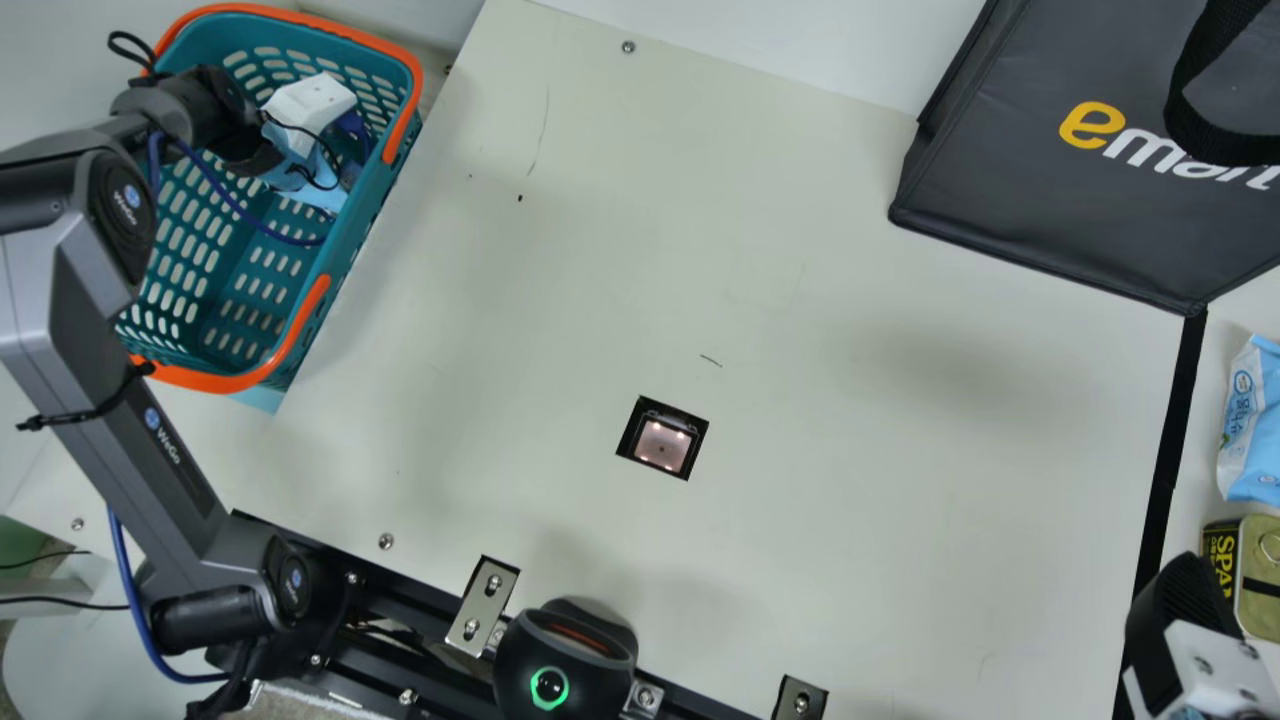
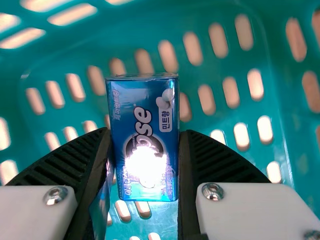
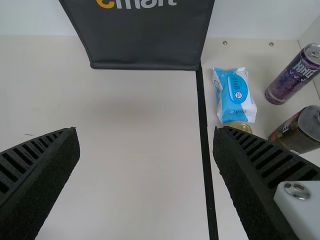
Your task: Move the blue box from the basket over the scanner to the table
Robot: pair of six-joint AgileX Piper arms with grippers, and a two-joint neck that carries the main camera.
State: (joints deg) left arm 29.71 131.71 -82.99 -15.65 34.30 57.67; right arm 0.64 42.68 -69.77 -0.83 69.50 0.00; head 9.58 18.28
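Observation:
In the main view my left gripper (image 1: 305, 110) reaches down inside the teal basket (image 1: 345, 245) at the upper left, its fingertips hidden. The left wrist view has the blue box (image 2: 145, 137) upright between the two ribbed fingers of my left gripper (image 2: 145, 155), which is shut on its sides, with the basket's slotted wall (image 2: 200, 110) behind. The scanner (image 1: 662, 443) is a lit square set in the table. My right gripper (image 1: 1185, 610) is at the main view's lower right corner; in the right wrist view this gripper (image 3: 146, 150) stands open, nothing between its fingers.
A dark bag (image 1: 1050, 180) stands at the back right. Right of the black tape line (image 3: 204, 130) are a blue-white wipes pack (image 3: 235, 97), a can (image 1: 1258, 578), a purple can (image 3: 294, 75) and a dark jar (image 3: 300, 131). Cream tabletop (image 1: 560, 300) spans the middle.

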